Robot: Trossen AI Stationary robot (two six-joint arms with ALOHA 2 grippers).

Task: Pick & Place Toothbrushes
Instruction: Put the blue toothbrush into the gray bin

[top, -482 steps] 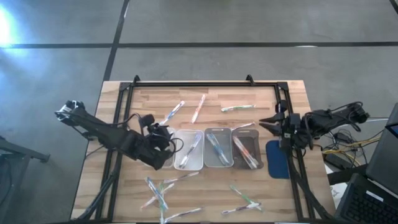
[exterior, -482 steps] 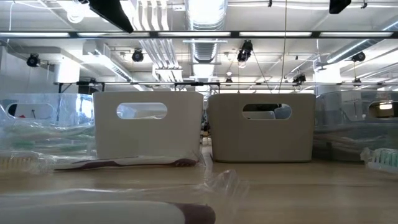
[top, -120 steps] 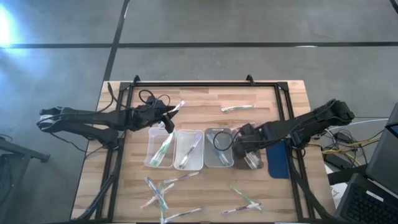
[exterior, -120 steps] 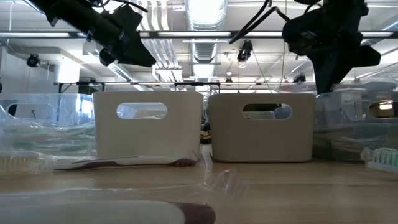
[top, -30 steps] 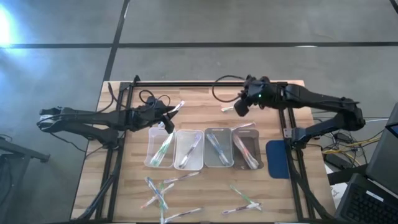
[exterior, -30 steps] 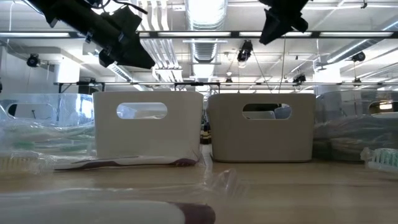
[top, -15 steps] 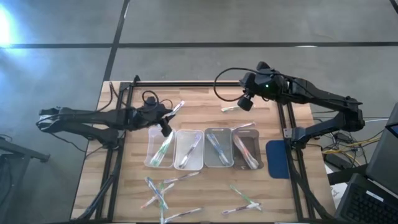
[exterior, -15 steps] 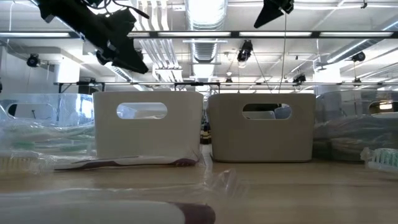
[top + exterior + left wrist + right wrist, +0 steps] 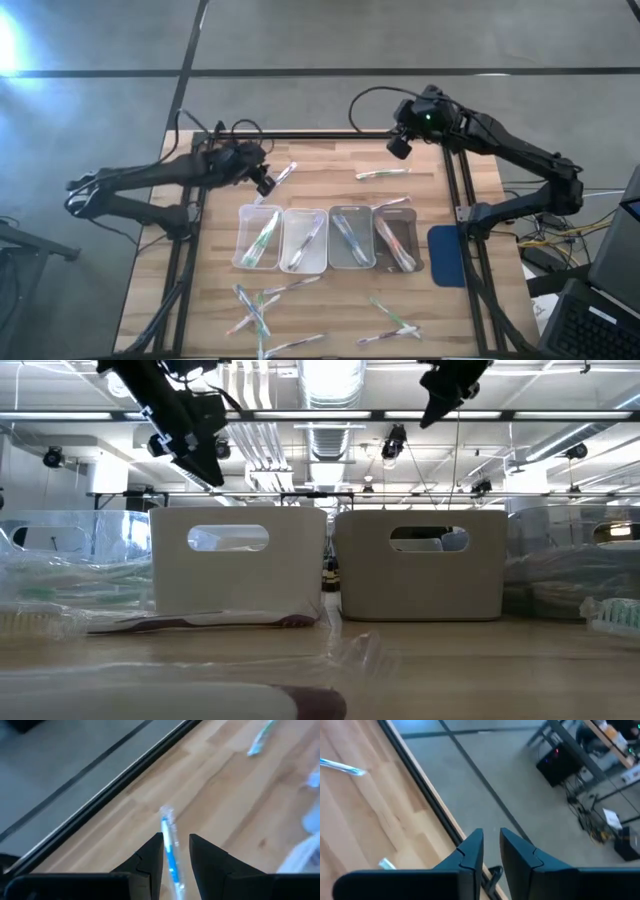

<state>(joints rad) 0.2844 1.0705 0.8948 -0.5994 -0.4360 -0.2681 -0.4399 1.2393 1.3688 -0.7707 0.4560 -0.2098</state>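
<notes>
My left gripper (image 9: 265,185) (image 9: 176,840) hangs over the table's far left part, part open and empty, above a blue toothbrush in clear wrapping (image 9: 284,173). My right gripper (image 9: 398,147) (image 9: 491,832) hangs high over the table's far edge. Its fingers stand a narrow gap apart with nothing between them. A green toothbrush (image 9: 382,174) lies flat on the wood, nearer than that gripper. Four clear trays (image 9: 258,262) stand in a row at mid-table, with toothbrushes lying in them. More loose toothbrushes (image 9: 255,305) lie near the table's near edge. The blue toothbrush lies on the wood below my left gripper's two fingers. The fingers slant downward from the table's left and hang well above the toothbrush. The whole toothbrush lies beyond the fingertips. In the low view the gripper (image 9: 205,460) hangs well above the table.
A blue pad (image 9: 445,256) lies right of the trays. A black frame (image 9: 330,135) runs along the table's far edge and sides. Another group of toothbrushes (image 9: 395,320) lies at the near right. Two white bins (image 9: 240,565) show in the low view.
My right gripper has gone toward the table's far edge and rolled; the green toothbrush stays on the wood. My left gripper has sunk a little, gone toward the far edge and tipped further down, the blue toothbrush still on the wood.
</notes>
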